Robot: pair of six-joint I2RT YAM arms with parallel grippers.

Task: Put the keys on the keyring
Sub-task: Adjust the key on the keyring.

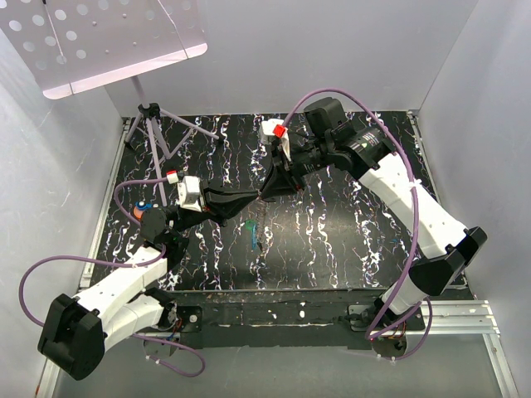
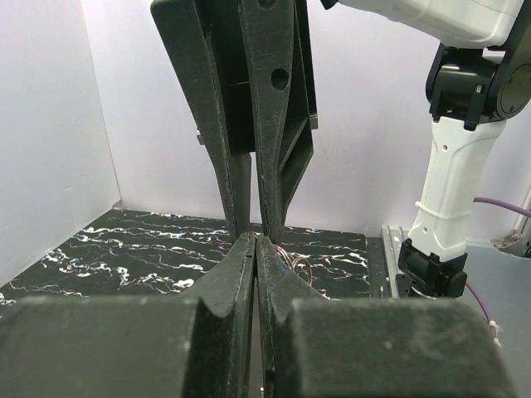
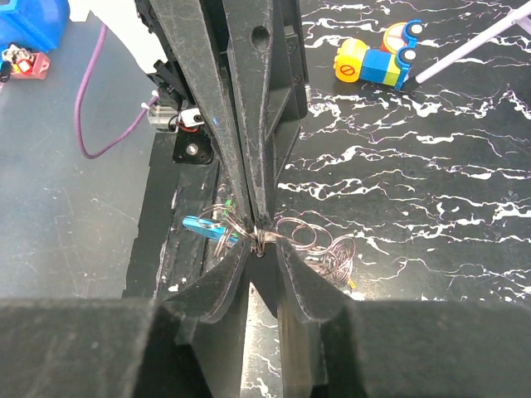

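Both grippers meet tip to tip above the middle of the black marbled mat [image 1: 332,240]. My left gripper [image 1: 259,199] reaches in from the left, fingers pressed together on the keyring [image 3: 259,239], a bunch of thin wire loops. From the upper right, my right gripper [image 1: 267,192] comes down with its fingertips [image 3: 282,253] closing on the same loops. A blue key [image 3: 202,226] hangs on a loop beside the tips, and more loops [image 3: 332,253] trail to the right. The keys [image 1: 254,234] dangle below the tips as a teal patch. In the left wrist view my shut gripper [image 2: 255,240] hides the keys; one loop [image 2: 300,272] shows.
A tripod stand [image 1: 158,124] with a perforated white plate [image 1: 99,37] stands at the back left. A yellow and blue toy block figure [image 3: 377,62] lies on the mat, by the left arm [image 1: 143,207]. White walls enclose the mat on three sides.
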